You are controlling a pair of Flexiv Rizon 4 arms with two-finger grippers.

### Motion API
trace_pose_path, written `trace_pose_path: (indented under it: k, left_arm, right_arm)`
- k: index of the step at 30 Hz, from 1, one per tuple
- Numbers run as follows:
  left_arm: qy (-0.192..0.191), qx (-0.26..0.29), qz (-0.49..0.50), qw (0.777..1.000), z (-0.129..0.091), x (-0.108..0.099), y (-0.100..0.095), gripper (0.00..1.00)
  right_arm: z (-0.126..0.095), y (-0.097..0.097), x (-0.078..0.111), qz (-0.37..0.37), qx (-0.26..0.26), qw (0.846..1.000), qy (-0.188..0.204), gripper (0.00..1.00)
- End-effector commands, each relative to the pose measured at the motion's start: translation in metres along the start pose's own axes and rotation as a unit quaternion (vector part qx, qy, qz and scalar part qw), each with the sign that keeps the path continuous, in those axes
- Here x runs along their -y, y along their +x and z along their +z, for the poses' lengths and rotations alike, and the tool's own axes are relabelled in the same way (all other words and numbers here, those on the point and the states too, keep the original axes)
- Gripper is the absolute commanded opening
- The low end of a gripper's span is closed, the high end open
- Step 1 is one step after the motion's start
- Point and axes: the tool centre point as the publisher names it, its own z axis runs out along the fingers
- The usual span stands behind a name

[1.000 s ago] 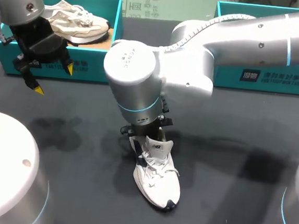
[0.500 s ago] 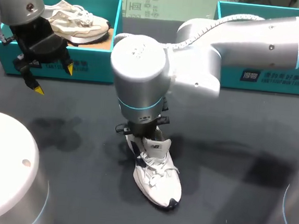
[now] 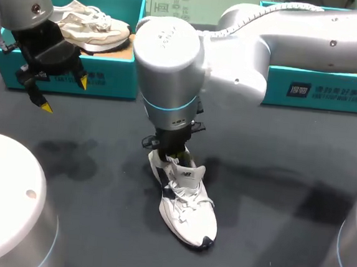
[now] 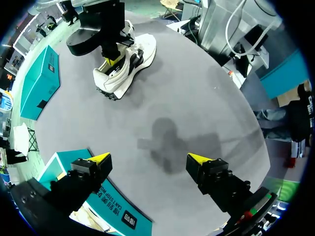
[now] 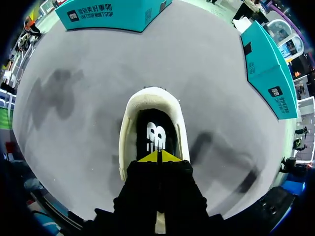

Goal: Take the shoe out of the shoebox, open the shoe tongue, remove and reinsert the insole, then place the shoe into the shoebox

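Left gripper [image 3: 64,94] open, yellow tips spread, nothing between them, hanging above the table [image 3: 273,198] just in front of the left shoebox [image 3: 108,80]. That box is teal, with small dark print on its front wall too small to make out here; part of it is hidden behind the left arm. A beige shoe [image 3: 91,23] lies inside it, heel end covered by the arm. The white shoe [image 3: 187,212] stands on the table near the middle, out of both boxes, dark toe tip toward the camera, laces loose. Its tongue [image 3: 191,172] stands up with a small dark logo patch. Right arm comes in from the right and reaches past centre. Right gripper [image 5: 159,157] is closed, tips meeting at the tongue end of the shoe opening; cannot tell whether anything is pinched between them. The black insole [image 5: 147,123] with a white logo shows inside the opening just ahead of the tips. The arm's big joint hides the heel in the head view. The right shoebox [image 3: 332,94] is teal, with a white logo and a line of print on its front; its inside is not visible and the arm cuts off its top.
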Motion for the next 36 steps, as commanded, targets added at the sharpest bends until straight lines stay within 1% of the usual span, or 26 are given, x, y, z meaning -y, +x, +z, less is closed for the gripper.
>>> trace_pose_path:
  k: [1, 5, 8, 12, 20, 23, 25, 31, 33, 36]
  left_arm:
    - [-0.002, 0.001, 0.000, 1.000, 0.000, 0.000, 0.001, 1.00]
    - [-0.002, 0.001, 0.000, 1.000, 0.000, 0.000, 0.001, 1.00]
    - [-0.002, 0.001, 0.000, 1.000, 0.000, 0.000, 0.001, 1.00]
    - [-0.002, 0.001, 0.000, 1.000, 0.000, 0.000, 0.001, 1.00]
    - [-0.002, 0.001, 0.000, 1.000, 0.000, 0.000, 0.001, 1.00]
    - [-0.002, 0.001, 0.000, 1.000, 0.000, 0.000, 0.001, 1.00]
    - [-0.002, 0.001, 0.000, 1.000, 0.000, 0.000, 0.001, 1.00]
    - [-0.002, 0.001, 0.000, 1.000, 0.000, 0.000, 0.001, 1.00]
    - [-0.002, 0.001, 0.000, 1.000, 0.000, 0.000, 0.001, 1.00]
    - [-0.002, 0.001, 0.000, 1.000, 0.000, 0.000, 0.001, 1.00]
  right_arm:
    - [0.010, 0.008, -0.006, -0.013, -0.005, 1.000, -0.011, 0.00]
    - [0.019, 0.012, -0.016, -0.028, -0.005, 0.999, -0.016, 0.00]
    - [0.028, 0.011, -0.016, -0.026, -0.014, 1.000, -0.006, 0.00]
    - [0.036, 0.009, -0.008, -0.016, -0.024, 1.000, 0.006, 0.00]
    - [0.046, 0.008, 0.015, 0.008, -0.031, 0.999, 0.029, 0.00]
    - [0.042, 0.008, 0.024, 0.015, -0.031, 0.999, 0.032, 0.00]
    - [0.035, 0.009, 0.026, 0.019, -0.029, 0.999, 0.031, 0.00]
    - [0.011, 0.008, 0.017, 0.015, -0.025, 0.999, 0.029, 0.00]
    - [0.008, 0.006, 0.015, 0.015, -0.031, 0.999, 0.037, 0.00]
    - [0.009, 0.003, 0.014, 0.016, -0.041, 0.998, 0.050, 0.00]
